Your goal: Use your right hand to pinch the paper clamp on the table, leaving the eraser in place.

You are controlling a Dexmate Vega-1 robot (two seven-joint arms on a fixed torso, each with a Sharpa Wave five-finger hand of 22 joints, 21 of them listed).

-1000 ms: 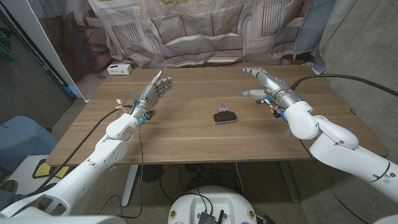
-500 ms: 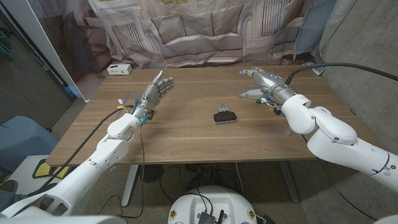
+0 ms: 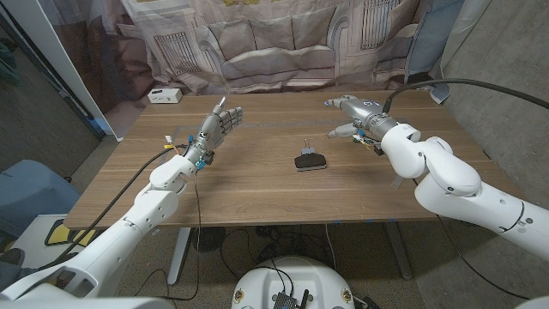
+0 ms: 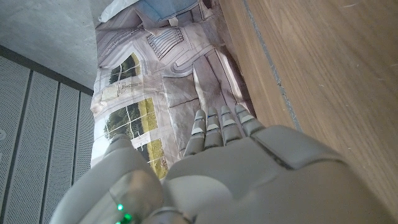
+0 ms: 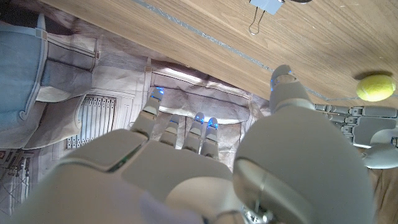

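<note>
My wide wooden bench (image 3: 257, 184) has a brown grained top crossed by a pale seam near its far side. Behind it hangs a printed fabric backdrop (image 3: 274, 43) of a pale living room with a sofa.

My right hand (image 3: 356, 114), smooth grey-white plastic and metal, hovers over the far right part of the bench with its fingers extended and holding nothing. My left hand (image 3: 214, 127) is raised over the left part, fingers straight, close together and apart from the thumb, also empty.

The head view shows the small black paper clamp (image 3: 309, 160) lying near the bench's middle, well apart from both hands and nearer my right one. From there its wire loops are small but can be made out. The right wrist view gives the finer detail: the clamp (image 5: 266, 6) has a thin silvery wire handle, and a round yellow-green object (image 5: 375, 88) lies on the wood beside my left hand (image 5: 357, 121).

A small white box (image 3: 163, 96) sits at the far left corner of the bench.

The left wrist view shows the palm side of my left hand (image 4: 236, 168) against wood and backdrop.
</note>
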